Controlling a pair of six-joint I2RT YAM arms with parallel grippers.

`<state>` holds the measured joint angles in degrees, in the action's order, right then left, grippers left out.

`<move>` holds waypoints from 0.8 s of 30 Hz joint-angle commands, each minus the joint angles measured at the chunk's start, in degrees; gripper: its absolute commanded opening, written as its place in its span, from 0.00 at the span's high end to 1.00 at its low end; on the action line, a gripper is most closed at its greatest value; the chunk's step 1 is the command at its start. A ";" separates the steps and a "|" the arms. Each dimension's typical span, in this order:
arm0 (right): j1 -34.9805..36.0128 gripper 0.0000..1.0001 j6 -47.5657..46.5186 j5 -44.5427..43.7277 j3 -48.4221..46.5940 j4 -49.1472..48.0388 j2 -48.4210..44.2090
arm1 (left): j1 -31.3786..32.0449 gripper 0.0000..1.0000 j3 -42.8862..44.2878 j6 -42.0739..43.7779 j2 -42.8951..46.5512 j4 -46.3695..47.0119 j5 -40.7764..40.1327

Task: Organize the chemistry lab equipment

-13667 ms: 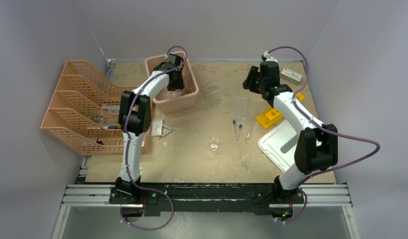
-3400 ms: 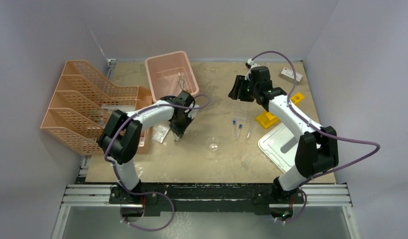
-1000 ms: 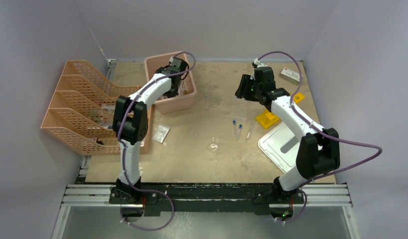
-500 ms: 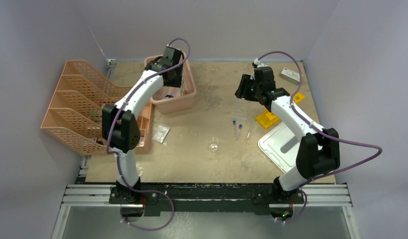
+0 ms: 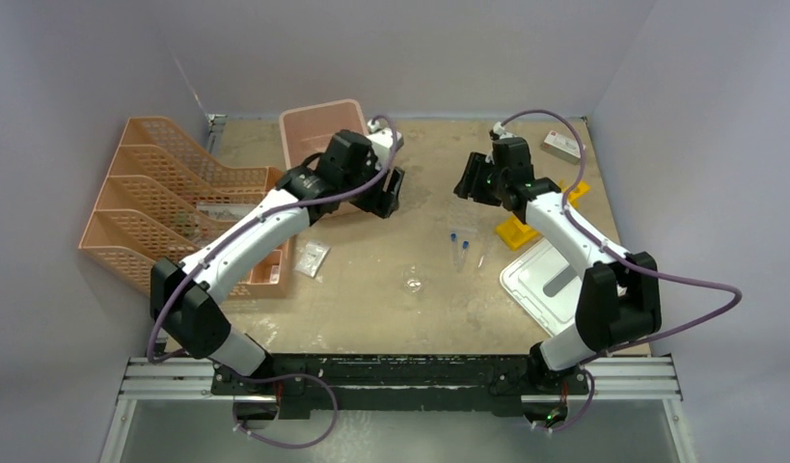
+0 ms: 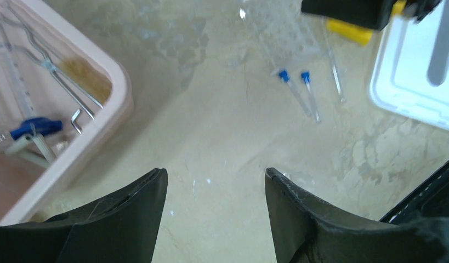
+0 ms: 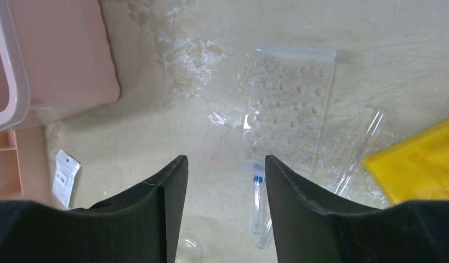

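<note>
My left gripper (image 5: 388, 190) is open and empty, just right of the pink bin (image 5: 313, 127), over bare table (image 6: 215, 172). In the left wrist view the bin (image 6: 109, 118) holds the metal scissor-tongs (image 6: 52, 76) and the blue-ended dropper (image 6: 34, 129). Two blue-capped clear tubes (image 5: 458, 247) lie mid-table, and they also show in the left wrist view (image 6: 296, 92). The tiny glass beaker (image 5: 413, 283) stands nearer me. My right gripper (image 5: 469, 181) is open and empty (image 7: 226, 159) above the clear rack (image 7: 288, 109). The yellow holed rack (image 5: 521, 230) lies to its right. The wire brush is in the pink bin.
Orange mesh trays (image 5: 169, 207) stand at the left. A small plastic bag (image 5: 313, 258) lies beside them. The white lid (image 5: 550, 280) lies at the right near the yellow rack. A small box (image 5: 562, 145) sits at the back right. A bare clear tube (image 7: 364, 148) lies by the clear rack.
My left arm has swung out of the pink bin to the right and now hangs over the table beside it. The right arm has barely moved.
</note>
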<state>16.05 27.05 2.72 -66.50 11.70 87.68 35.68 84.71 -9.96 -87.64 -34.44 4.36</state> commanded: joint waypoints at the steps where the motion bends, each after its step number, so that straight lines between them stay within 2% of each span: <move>1: -0.31 0.44 1.73 -0.07 1.28 -1.42 -3.57 | 3.65 0.35 -4.37 1.87 0.61 0.03 -5.01; 8: -0.32 0.44 3.18 -1.34 2.70 -1.25 -4.01 | 8.82 0.38 -11.52 -1.30 -1.73 -3.30 -22.44; 11: -0.25 0.44 4.36 -2.30 3.21 -1.02 -4.01 | 9.14 0.38 -14.21 -5.70 -1.35 -3.27 -26.61; 15: -0.26 0.44 5.93 -4.75 2.73 1.90 -5.09 | 9.15 0.34 -17.48 -11.07 -1.15 -2.33 -30.36; 20: -0.25 0.44 7.07 -5.81 4.34 2.93 -7.14 | 9.15 0.24 -22.17 -16.22 -3.98 -2.44 -41.17; 24: -0.31 0.44 8.53 -7.45 5.68 4.18 -8.96 | 9.19 0.17 -26.47 -19.68 -4.80 -0.99 -42.57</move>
<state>16.05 33.28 -1.89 -61.80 14.50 81.76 44.86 61.39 -23.79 -92.01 -37.34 -32.03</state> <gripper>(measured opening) 0.562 0.807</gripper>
